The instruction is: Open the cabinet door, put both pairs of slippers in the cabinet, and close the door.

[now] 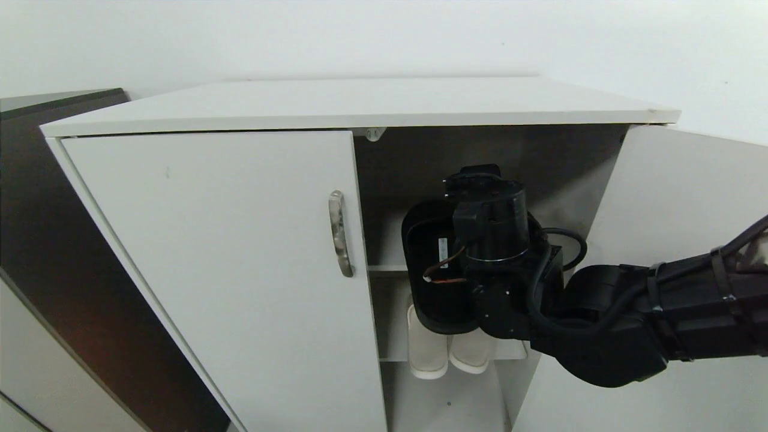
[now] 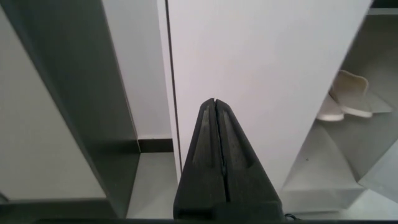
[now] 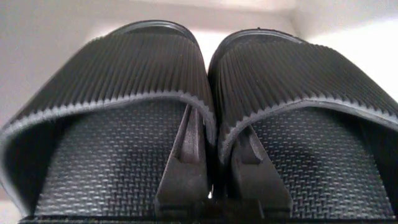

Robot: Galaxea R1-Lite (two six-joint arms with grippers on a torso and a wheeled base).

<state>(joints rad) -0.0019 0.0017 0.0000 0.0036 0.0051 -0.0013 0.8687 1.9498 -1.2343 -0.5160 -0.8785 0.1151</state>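
The right gripper (image 3: 219,124) is seen clamped on the black slippers (image 3: 124,74), one finger inside each, the inner walls pinched together; the pair is held in the open right half of the cabinet (image 1: 360,105), above the white slippers (image 1: 447,354), which lie side by side on a lower shelf; a small white label (image 1: 443,252) is seen on a black slipper, its print too small to be read; the left gripper (image 2: 215,109) is held closed and empty before the shut left door (image 1: 228,252).
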